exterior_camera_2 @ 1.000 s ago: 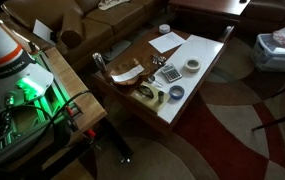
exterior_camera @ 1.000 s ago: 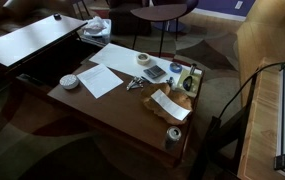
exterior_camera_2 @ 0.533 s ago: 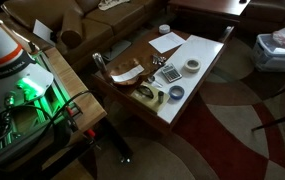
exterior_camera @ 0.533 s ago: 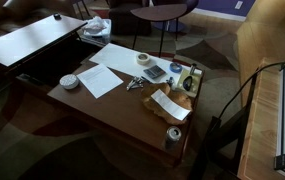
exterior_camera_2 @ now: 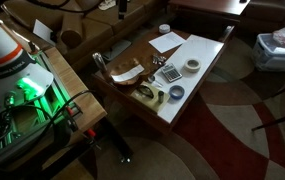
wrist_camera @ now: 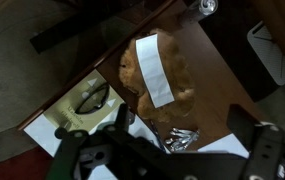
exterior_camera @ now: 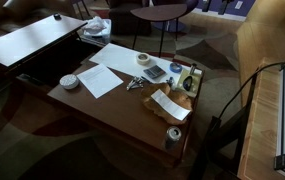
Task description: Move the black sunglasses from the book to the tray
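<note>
In the wrist view my gripper point(wrist_camera: 182, 125) is open and empty, high above the wooden table point(wrist_camera: 217, 85). A silvery metallic object point(wrist_camera: 178, 140) lies far below, between the fingers. A small dark thing point(exterior_camera: 176, 68) lies by a patterned book point(exterior_camera: 155, 72). The sunglasses show in the wrist view. The white tray point(exterior_camera: 190, 73) at the table's end holds a tape roll point(exterior_camera: 189, 86); the tray also shows in the wrist view point(wrist_camera: 62, 112). A dark part of the arm point(exterior_camera_2: 119, 6) shows at the top edge.
A brown thing with a white paper strip point(wrist_camera: 154, 68) lies next to the tray. White paper sheets point(exterior_camera: 102, 78), a tape roll point(exterior_camera: 143, 60), a round white thing point(exterior_camera: 70, 81) and a can point(exterior_camera: 174, 133) are on the table. A sofa point(exterior_camera_2: 92, 25) stands beside it.
A dark part of the arm has come into the top edge of both exterior views. Nothing on the table has moved.
</note>
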Robot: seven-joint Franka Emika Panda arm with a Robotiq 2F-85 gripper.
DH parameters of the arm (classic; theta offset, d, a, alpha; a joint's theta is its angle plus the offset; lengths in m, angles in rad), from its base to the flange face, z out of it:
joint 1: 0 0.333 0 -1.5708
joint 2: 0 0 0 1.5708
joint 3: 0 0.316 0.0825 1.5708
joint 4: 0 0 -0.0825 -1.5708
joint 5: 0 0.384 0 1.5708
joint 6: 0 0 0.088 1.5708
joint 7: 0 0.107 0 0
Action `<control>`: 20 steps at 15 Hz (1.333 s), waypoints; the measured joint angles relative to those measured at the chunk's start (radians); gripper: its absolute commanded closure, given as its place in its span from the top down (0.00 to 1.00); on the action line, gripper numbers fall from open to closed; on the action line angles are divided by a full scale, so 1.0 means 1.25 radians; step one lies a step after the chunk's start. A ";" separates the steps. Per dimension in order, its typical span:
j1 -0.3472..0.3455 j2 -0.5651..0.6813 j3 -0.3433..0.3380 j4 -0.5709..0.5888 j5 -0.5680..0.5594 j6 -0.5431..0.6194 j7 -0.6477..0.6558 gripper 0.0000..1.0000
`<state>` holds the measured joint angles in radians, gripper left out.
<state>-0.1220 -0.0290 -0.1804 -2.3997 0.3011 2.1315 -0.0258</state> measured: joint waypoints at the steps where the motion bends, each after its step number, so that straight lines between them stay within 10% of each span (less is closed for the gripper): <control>1: -0.004 0.034 0.000 0.011 0.002 0.000 0.001 1.00; 13: -0.049 0.300 0.002 0.151 0.026 -0.050 0.028 1.00; 20: -0.099 0.394 0.033 0.169 0.294 0.177 0.018 1.00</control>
<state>-0.2461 0.4630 -0.1395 -2.1885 0.6692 2.3532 -0.0036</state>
